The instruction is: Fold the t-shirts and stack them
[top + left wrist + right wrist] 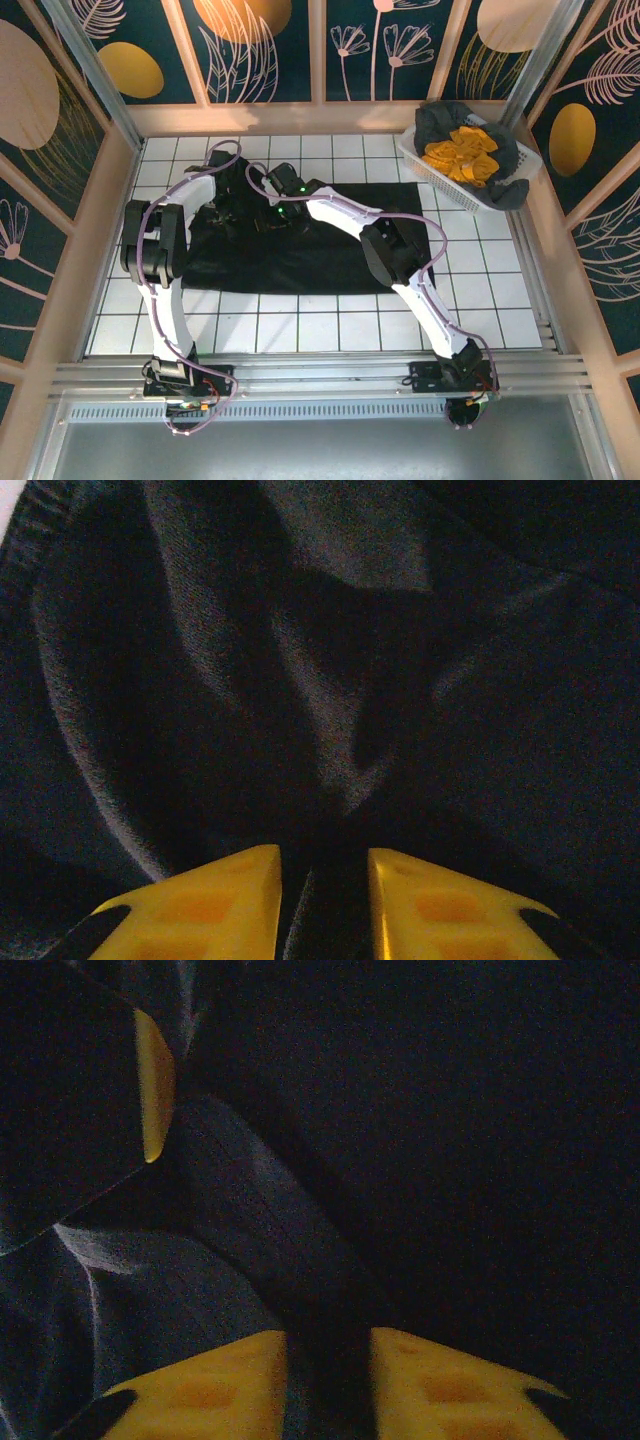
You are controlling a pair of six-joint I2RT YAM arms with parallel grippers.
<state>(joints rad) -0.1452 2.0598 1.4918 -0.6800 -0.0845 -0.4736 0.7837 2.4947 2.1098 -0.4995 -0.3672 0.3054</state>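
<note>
The black t-shirt (300, 255) lies spread flat across the middle of the white tiled table (350, 330), wide side to side, its near edge straight. Its far left part is rumpled, with a narrow ridge of cloth pinched up. The mustard-yellow t-shirt (462, 155) sits crumpled in the white basket (432, 176) at the far right corner, on top of the dark grey t-shirt (440, 122), which spills over the rim.

Top camera high behind, looking down, far; wrist cameras just behind left gripper (322, 858) and right gripper (328, 1338), facing forward, close on the shared shirt (300, 265).
</note>
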